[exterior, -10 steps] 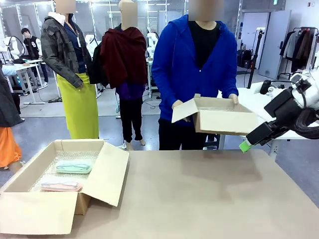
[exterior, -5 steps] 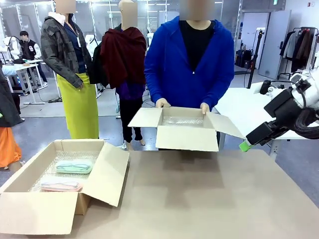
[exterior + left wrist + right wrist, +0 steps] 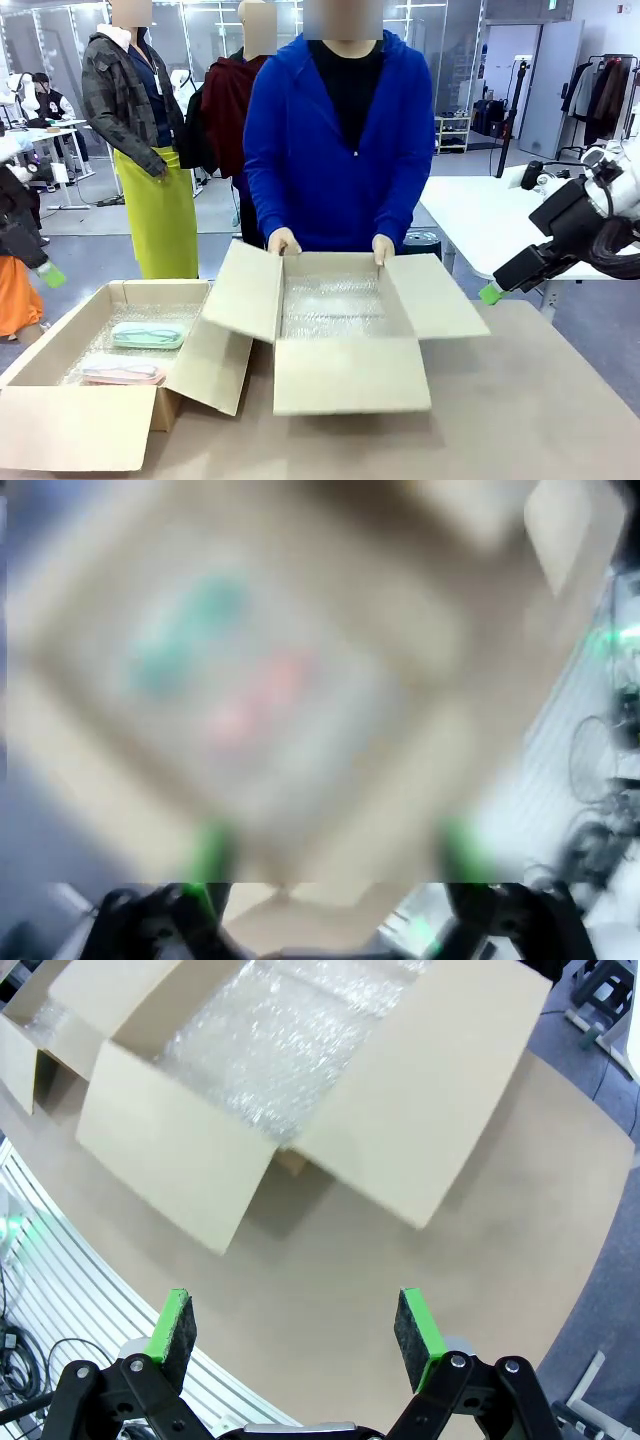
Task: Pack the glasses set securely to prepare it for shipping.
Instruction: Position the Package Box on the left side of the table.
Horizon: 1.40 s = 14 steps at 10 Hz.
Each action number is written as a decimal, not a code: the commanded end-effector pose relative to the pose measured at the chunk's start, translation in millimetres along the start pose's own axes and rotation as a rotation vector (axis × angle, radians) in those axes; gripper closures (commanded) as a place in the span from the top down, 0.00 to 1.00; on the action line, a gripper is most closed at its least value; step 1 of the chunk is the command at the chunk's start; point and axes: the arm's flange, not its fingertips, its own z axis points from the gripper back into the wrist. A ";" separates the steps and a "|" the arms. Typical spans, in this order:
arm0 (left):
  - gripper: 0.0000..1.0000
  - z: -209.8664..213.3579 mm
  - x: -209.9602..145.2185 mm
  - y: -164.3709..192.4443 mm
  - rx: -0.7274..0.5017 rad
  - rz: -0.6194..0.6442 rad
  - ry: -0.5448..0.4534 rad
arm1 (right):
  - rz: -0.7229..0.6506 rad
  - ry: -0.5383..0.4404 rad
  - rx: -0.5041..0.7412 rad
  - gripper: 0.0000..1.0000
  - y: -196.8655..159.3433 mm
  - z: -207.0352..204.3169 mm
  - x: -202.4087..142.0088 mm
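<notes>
The mint green oblong glasses case (image 3: 148, 334) and the pale pink oblong glasses case (image 3: 124, 374) lay on bubble wrap inside the brown cardboard box (image 3: 60, 425) left of the second brown cardboard box lined with bubble wrap (image 3: 345, 375), which a person in a blue hoodie held by its far rim with both hands (image 3: 284, 241). The right gripper (image 3: 295, 1325) hovered right of that second box with jaws wide apart and empty. The left gripper (image 3: 335, 855), also spread and empty, hung above the first box; its view was blurred. The likely risk: an arm reaching across could catch the splayed flaps, shoving a box. Bare table (image 3: 540, 400) right of the second box offered open room; the two boxes' flaps overlapped.
</notes>
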 end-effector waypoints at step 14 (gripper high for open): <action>1.00 -11.1 -16.8 -59.0 0.090 -0.107 -0.029 | 0.002 -0.012 -0.003 1.00 0.7 0.6 1.4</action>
